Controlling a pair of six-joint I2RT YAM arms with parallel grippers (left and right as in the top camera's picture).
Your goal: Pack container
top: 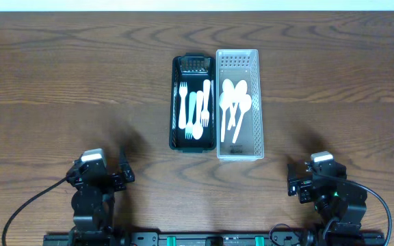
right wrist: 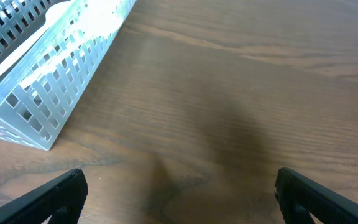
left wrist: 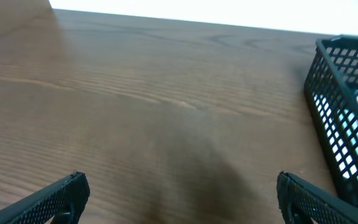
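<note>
**Two baskets at table centre, both grippers wide and empty**

Overhead: two baskets stand side by side and touching in the middle of the table. The black basket is on the left and the white basket on the right. The black one holds four white pieces of cutlery, mostly forks as far as I can tell. The white one holds about four spoons, overlapped, so the count is unsure. The left gripper and right gripper sit near the front edge, each well apart from the baskets. Bare wood lies all round the baskets, and most widely to the far left and far right.

Left wrist: one gripper, its fingers spread wide at the lower corners, with nothing between them. The black basket's near corner shows at the right edge, with a bit of white inside. Open table runs ahead to the far edge.

Right wrist: one gripper, its fingers likewise spread wide and empty. The white basket's corner shows at upper left, with spoon handles inside. Bare wood fills the centre and right.
</note>
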